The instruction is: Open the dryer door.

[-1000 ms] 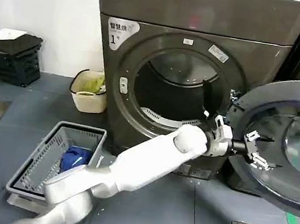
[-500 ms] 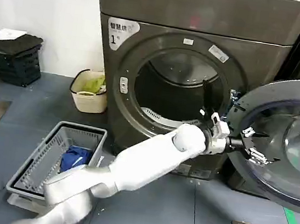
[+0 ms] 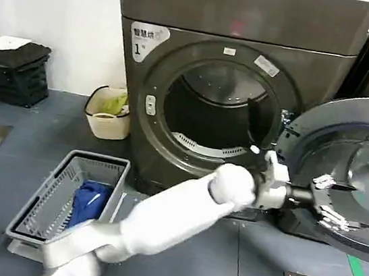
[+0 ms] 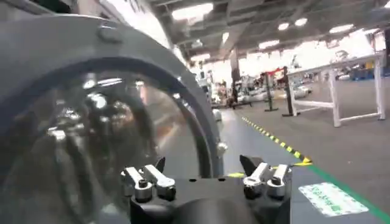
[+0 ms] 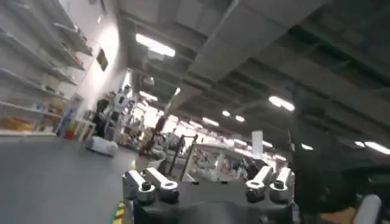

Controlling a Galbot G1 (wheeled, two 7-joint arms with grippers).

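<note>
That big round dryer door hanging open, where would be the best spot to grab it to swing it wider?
Probably the grey ring of the dryer door at its free edge, farthest from the hinge, approached from the front. The domed glass offers no hold. The left gripper, open, is at that lower rim.

Your head view's right edge cuts off the dryer door (image 3: 354, 170), so you can't see its far rim, and its dark glass hides whatever lies behind it. The left gripper (image 3: 331, 199) is small against that glass, and you can't tell whether its fingertips touch the door
</note>
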